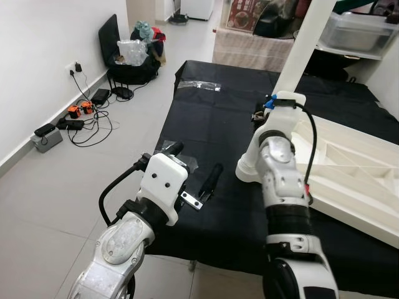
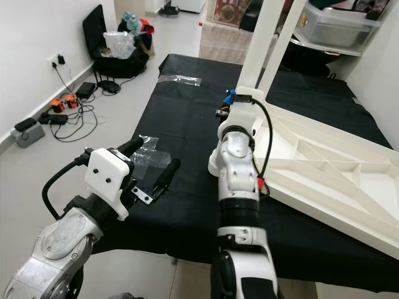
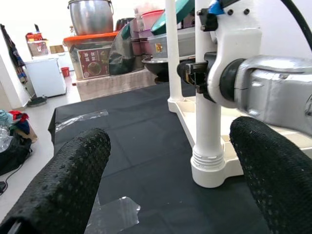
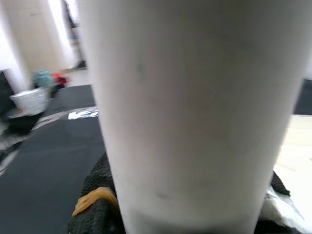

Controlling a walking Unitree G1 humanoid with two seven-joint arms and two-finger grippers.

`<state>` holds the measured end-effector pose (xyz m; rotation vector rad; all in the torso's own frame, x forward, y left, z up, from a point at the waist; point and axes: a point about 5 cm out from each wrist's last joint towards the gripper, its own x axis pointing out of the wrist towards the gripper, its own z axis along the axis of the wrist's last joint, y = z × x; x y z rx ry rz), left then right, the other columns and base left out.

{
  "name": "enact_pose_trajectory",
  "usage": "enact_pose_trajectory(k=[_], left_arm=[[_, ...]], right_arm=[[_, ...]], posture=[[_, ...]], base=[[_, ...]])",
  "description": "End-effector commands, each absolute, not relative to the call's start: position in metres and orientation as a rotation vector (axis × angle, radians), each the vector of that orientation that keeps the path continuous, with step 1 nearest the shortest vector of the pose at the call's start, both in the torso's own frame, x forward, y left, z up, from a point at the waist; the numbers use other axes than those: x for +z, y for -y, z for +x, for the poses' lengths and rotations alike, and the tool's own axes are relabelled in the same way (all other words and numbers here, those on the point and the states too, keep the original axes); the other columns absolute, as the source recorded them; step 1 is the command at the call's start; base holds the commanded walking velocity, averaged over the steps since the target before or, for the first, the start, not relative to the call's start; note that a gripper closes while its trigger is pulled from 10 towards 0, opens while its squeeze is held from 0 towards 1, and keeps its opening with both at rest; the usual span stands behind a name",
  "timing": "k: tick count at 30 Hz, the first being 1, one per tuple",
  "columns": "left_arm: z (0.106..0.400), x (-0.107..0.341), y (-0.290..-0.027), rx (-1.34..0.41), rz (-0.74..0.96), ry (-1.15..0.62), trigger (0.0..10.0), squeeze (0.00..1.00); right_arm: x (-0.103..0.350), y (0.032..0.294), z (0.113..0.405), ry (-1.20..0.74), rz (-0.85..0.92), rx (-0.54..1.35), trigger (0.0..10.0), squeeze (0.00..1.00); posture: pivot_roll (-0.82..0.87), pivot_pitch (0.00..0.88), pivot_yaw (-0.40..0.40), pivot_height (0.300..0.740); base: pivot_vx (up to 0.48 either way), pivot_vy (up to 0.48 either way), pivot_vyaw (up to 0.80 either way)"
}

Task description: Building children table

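1. Table top (image 2: 324, 168), white and upside down, lies on a black mat (image 1: 212, 124) spread over a raised platform.
2. One white leg (image 1: 299, 56) stands upright at its near corner, its base (image 3: 208, 168) seated in the corner socket.
3. Right gripper (image 3: 195, 73) is clamped around that leg.
4. Left gripper (image 1: 193, 180) hovers over the mat with fingers (image 3: 68, 185) spread apart, holding nothing, above a clear plastic wrapper (image 2: 149, 159).
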<state>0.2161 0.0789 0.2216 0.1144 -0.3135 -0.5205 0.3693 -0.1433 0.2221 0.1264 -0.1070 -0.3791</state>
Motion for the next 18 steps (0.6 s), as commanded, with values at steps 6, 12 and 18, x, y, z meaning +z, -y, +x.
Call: enact_pose_trajectory(k=[6, 12, 18], left_arm=[[0.217, 0.219, -0.078, -0.521, 0.105, 0.3, 10.0, 0.0], [0.217, 0.219, -0.077, -0.519, 0.105, 0.3, 10.0, 0.0], [0.217, 0.219, -0.078, -0.517, 0.105, 0.301, 10.0, 0.0]], right_arm=[[0.222, 0.11, 0.372, 0.128, 0.157, -0.173, 10.0, 1.0], [0.228, 0.113, 0.371, 0.149, 0.137, -0.066, 10.0, 0.85], [0.235, 0.144, 0.378, 0.086, 0.123, 0.411, 10.0, 0.0]], posture=[[0.09, 0.087, -0.087, 0.74], [0.09, 0.09, -0.088, 0.74], [0.09, 0.093, -0.086, 0.74]], base=[[0.0, 0.0, 0.0], [0.0, 0.0, 0.0], [0.0, 0.0, 0.0]])
